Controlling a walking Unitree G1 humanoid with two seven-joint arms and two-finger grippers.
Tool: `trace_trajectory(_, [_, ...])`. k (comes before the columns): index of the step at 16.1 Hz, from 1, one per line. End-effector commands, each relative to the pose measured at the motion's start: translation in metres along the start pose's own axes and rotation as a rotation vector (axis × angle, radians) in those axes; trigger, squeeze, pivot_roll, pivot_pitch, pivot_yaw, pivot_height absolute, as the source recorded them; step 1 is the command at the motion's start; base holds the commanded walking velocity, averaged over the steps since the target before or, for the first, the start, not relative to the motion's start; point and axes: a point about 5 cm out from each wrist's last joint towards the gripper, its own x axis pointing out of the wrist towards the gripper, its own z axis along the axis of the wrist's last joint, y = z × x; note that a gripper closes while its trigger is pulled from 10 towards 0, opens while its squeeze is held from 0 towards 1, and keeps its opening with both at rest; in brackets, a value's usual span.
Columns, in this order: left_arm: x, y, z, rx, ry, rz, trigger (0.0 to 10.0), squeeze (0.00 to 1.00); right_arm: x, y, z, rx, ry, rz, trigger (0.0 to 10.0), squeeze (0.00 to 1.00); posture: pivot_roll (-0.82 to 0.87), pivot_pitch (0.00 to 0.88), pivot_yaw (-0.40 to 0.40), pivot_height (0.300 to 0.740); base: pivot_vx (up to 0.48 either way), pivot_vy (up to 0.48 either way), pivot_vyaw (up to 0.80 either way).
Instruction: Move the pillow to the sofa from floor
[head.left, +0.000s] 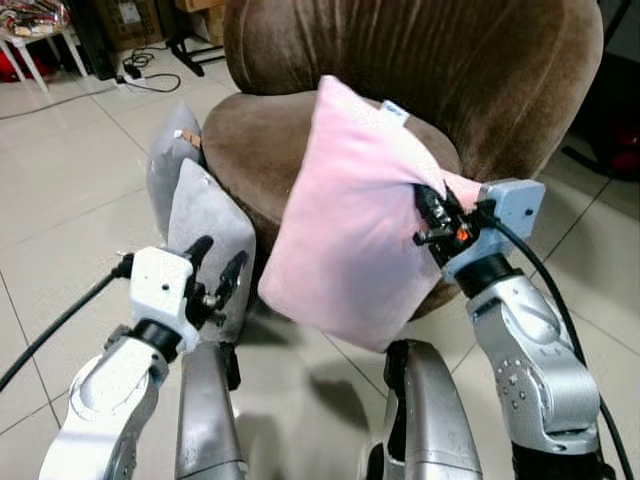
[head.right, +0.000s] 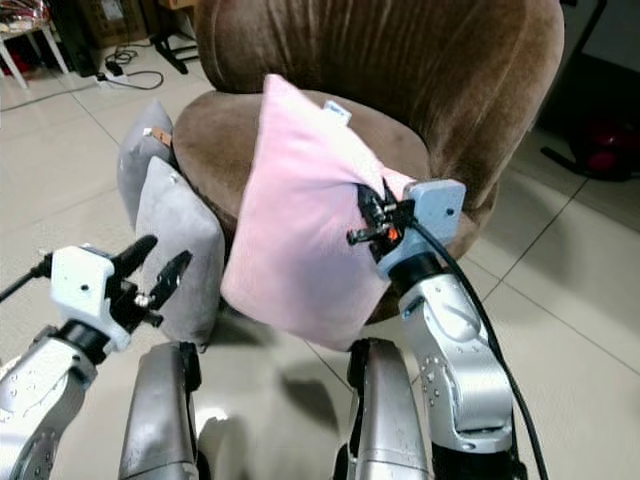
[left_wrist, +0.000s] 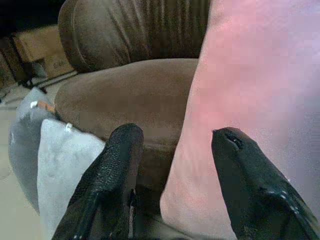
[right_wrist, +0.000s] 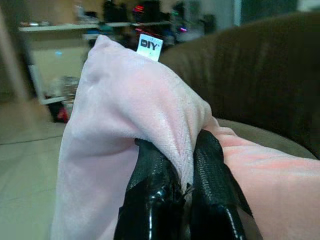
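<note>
The left gripper (head.left: 215, 272) hung spread beside the grey cushions (head.left: 205, 215), while the right gripper (head.left: 432, 222) pinched the pink pillow (head.left: 345, 215), held against the sofa (head.left: 400, 70).

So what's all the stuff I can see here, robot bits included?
Soft pink velvet pillow: one, pink, held up off the floor against the front edge of the sofa seat, with a white tag at its top corner.
Round brown velvet sofa: one, brown, straight ahead.
Grey velvet cushions: two, grey, standing on the floor, leaning on the sofa's left side.
Glossy tiled floor: pale.
White power strip with cables: one, far left on the floor.
Left pincer: black fingers open, hovering near the grey cushions.
Right pincer: black fingers shut on a fold of the pink pillow.
Silver legs: two, at the bottom.
</note>
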Motion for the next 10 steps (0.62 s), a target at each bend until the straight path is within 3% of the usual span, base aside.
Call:
trace_trajectory(1, [0.0,0.0,-0.005,-0.032,0.026,0.021,10.0,0.0,0.003,-0.003,0.009,-0.006,-0.025,-0.029,10.0,0.0,-0.04,0.0,-0.047,0.487,0.0,0.0,0.0])
trace_trajectory(5, [-0.001,0.008,-0.011,-0.084,0.064,0.128,10.0,0.0,-0.003,-0.006,-0.002,-0.008,0.054,-0.063,10.0,0.0,-0.03,0.0,-0.047,0.527,0.0,0.0,0.0])
trace_trajectory(10, [0.001,0.011,-0.005,-0.02,0.048,0.14,10.0,0.0,-0.002,-0.005,-0.005,0.002,0.104,-0.078,10.0,0.0,-0.01,0.0,-0.044,0.562,0.0,0.0,0.0])
